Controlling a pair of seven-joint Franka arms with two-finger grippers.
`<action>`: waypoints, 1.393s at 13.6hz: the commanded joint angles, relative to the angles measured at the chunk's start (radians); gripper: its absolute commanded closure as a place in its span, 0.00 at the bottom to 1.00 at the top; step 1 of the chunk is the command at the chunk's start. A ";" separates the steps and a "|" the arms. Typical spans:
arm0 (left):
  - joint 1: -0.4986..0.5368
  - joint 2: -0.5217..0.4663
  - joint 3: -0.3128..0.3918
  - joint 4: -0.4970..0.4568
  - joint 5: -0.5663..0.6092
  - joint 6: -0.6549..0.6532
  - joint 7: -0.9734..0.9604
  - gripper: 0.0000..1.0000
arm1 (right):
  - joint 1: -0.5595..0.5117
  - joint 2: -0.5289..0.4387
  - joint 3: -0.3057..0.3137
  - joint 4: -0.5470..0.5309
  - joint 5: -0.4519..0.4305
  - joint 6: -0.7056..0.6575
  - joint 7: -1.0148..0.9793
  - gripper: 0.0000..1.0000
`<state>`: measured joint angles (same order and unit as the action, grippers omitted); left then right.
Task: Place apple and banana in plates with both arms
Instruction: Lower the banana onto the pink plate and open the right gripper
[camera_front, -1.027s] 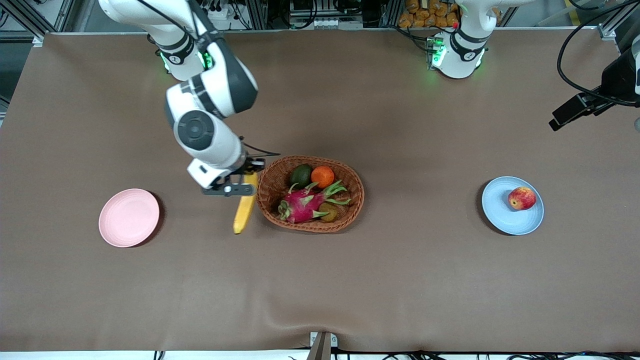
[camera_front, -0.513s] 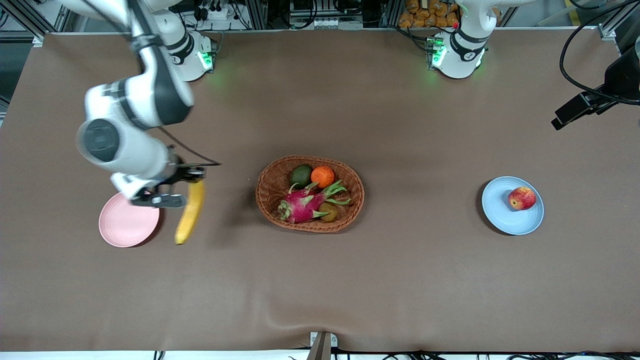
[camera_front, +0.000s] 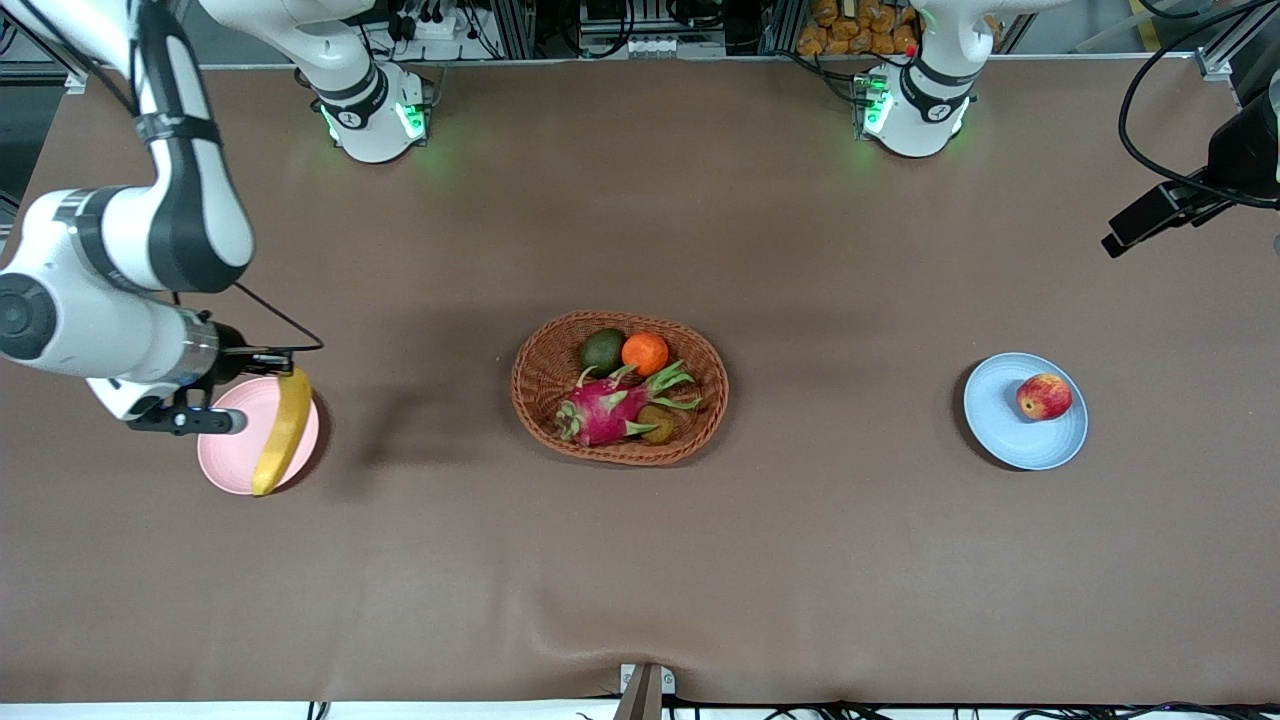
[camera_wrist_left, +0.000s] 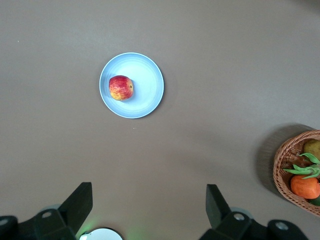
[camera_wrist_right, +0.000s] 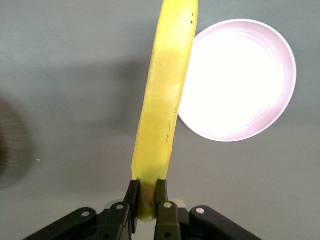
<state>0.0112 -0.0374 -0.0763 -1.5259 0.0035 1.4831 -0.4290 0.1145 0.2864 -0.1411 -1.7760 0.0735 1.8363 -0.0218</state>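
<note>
One banana (camera_front: 280, 432), tip toward front camera

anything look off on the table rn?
Nothing stands out. The apple sits in the blue plate, the basket is upright with its fruit inside, and the right gripper holds the banana by one end over the pink plate, not yet set down.

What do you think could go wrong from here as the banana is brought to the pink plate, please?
1. The right gripper pinches the banana only at one end, so it may swing or slip.
2. The banana hangs over the pink plate's edge toward the basket; released here, it could tip onto the table.
3. The apple sits off-centre on the blue plate and might roll if bumped.
</note>
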 joint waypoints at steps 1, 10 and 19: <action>0.000 -0.021 0.004 -0.010 -0.019 -0.014 0.015 0.00 | -0.100 0.045 0.020 -0.006 -0.018 0.037 -0.136 1.00; 0.000 -0.022 0.003 -0.010 -0.017 -0.014 0.016 0.00 | -0.185 0.114 0.021 0.000 0.026 0.162 -0.299 0.00; 0.000 -0.022 0.007 -0.007 -0.017 -0.014 0.018 0.00 | -0.107 -0.038 0.025 0.039 0.023 0.135 -0.276 0.00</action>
<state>0.0107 -0.0385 -0.0769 -1.5256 0.0035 1.4823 -0.4290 -0.0086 0.3330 -0.1145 -1.7395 0.0853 1.9868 -0.3005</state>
